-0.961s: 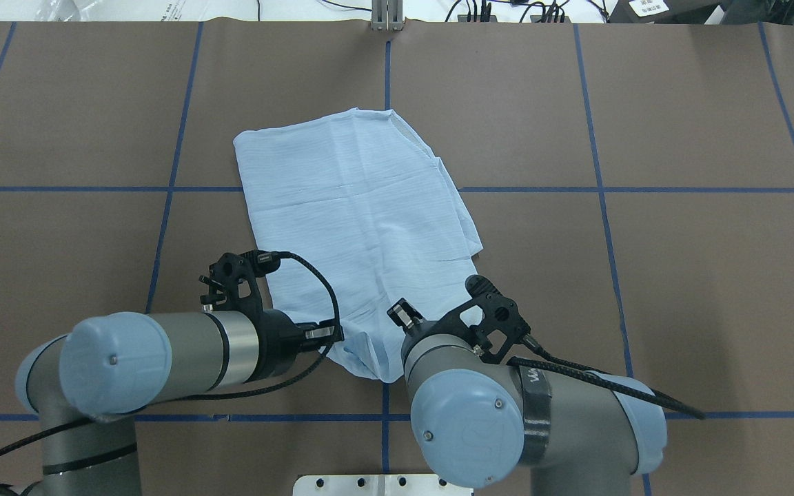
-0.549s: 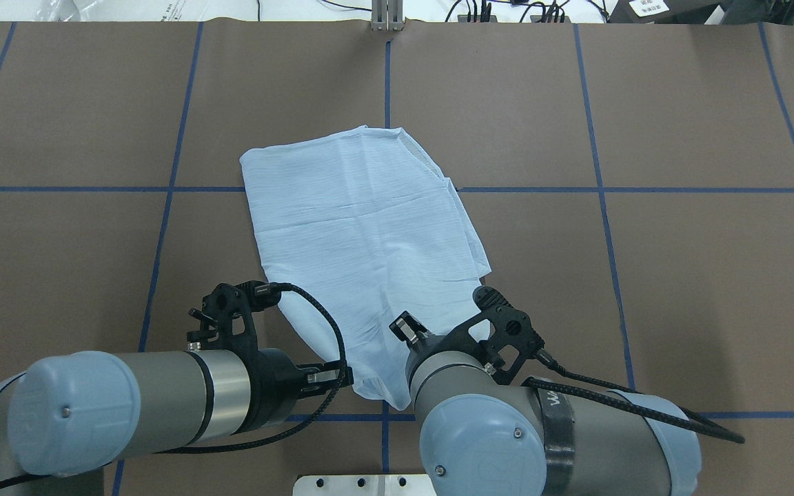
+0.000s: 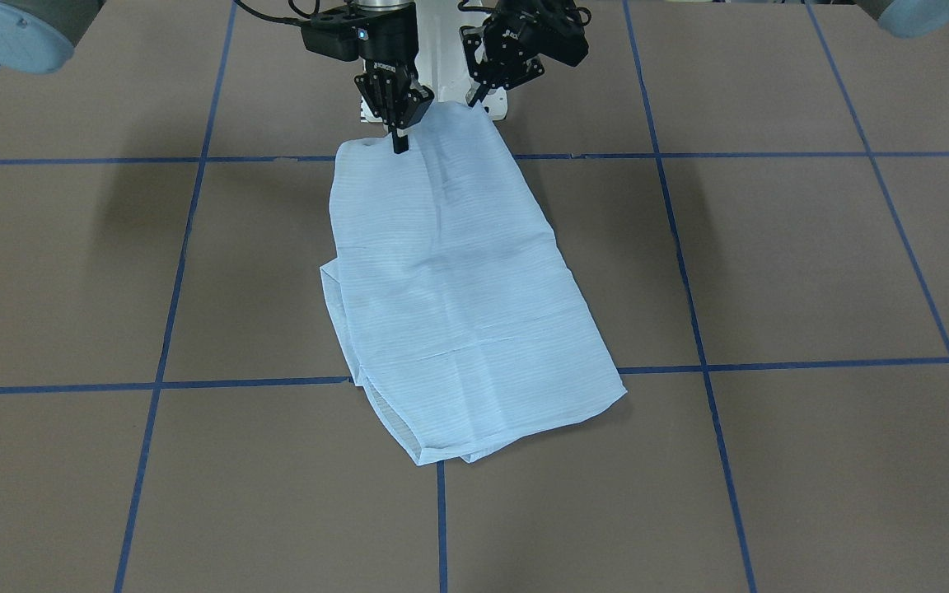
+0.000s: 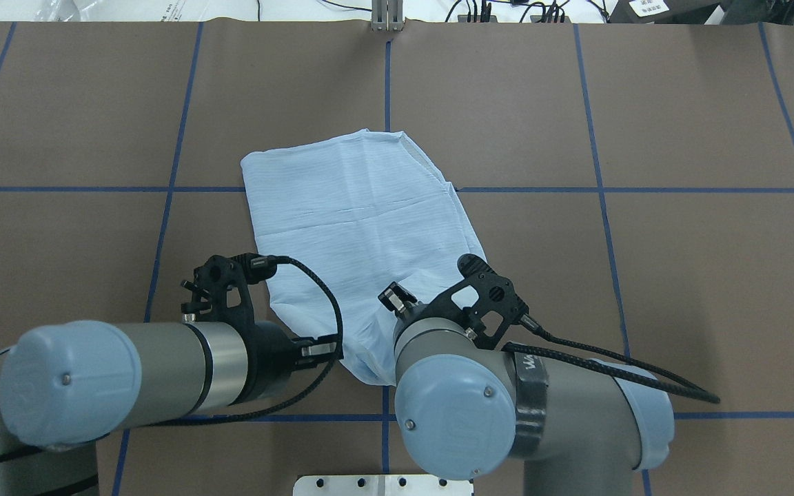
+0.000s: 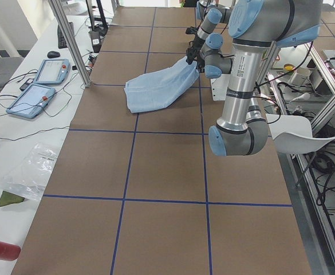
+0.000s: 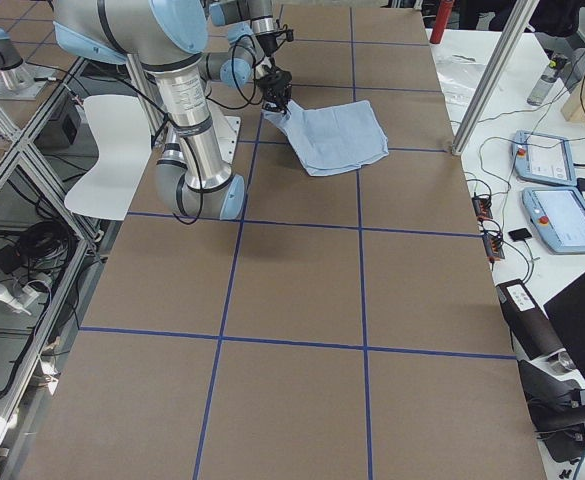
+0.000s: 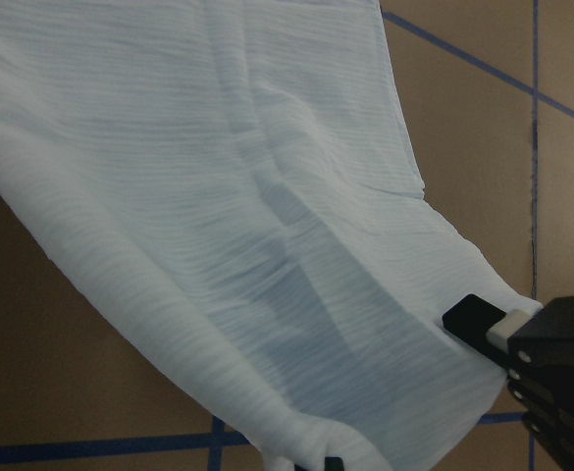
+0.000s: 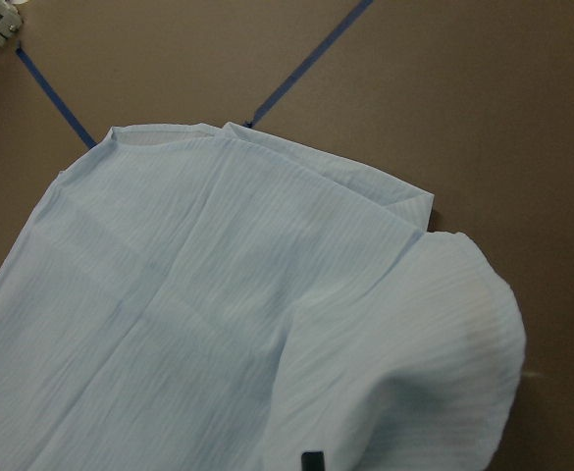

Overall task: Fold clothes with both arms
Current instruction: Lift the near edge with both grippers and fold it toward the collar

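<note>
Light-blue cloth (image 3: 458,296) lies folded on the brown desk (image 3: 771,272), across a blue tape line (image 3: 771,364). One short edge is lifted: left pincer (image 3: 477,103) and right pincer (image 3: 399,142) each pinch one corner of it.

no legible text, labels or numbers

I note the cloth (image 4: 362,207) at the middle of the table (image 4: 679,275), far end flat across a tape line (image 4: 645,189); near end held up between the left gripper (image 3: 474,103) and right gripper (image 3: 399,147), each pinching one corner.
</note>
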